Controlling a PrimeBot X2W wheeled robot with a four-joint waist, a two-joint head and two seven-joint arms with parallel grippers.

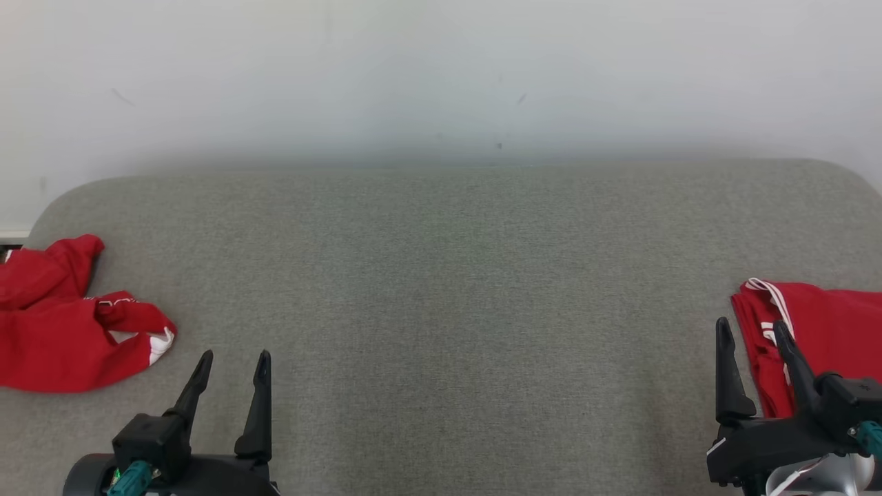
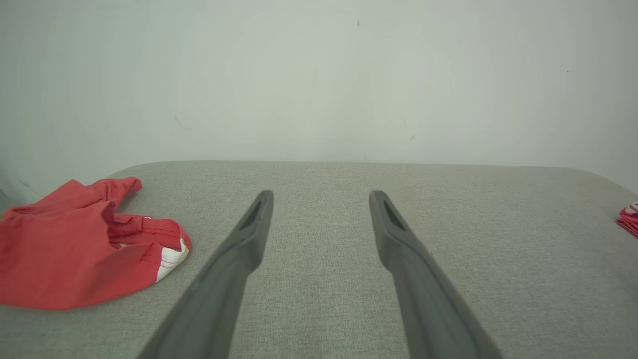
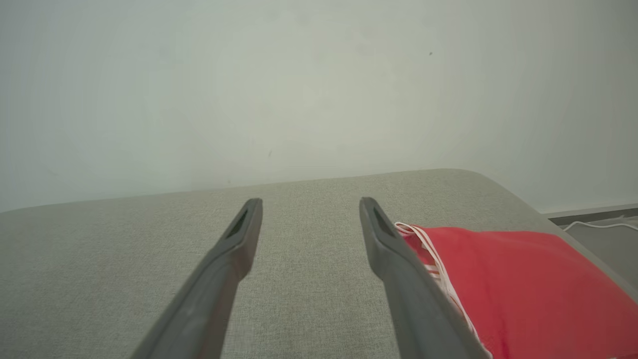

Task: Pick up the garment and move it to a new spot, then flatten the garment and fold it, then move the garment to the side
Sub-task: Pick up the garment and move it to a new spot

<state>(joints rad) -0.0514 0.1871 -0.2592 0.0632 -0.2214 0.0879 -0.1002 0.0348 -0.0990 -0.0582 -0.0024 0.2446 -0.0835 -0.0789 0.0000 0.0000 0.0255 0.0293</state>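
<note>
crumpled garment [image 1: 69, 331] – left of left gripper [image 1: 234, 357], untouched | jaws apart, empty

A wide padded surface [image 1: 441, 289] covered in grey woven fabric spreads across the foreground, its far corners rounded. It stands against a plain white wall [image 1: 441, 69] that bears a few small dark scuff marks [image 1: 521, 99]. Past the surface's right end, a thin white cable [image 3: 590, 224] lies on a grey floor [image 3: 608, 244] below a pale skirting board [image 3: 588, 211].
</note>
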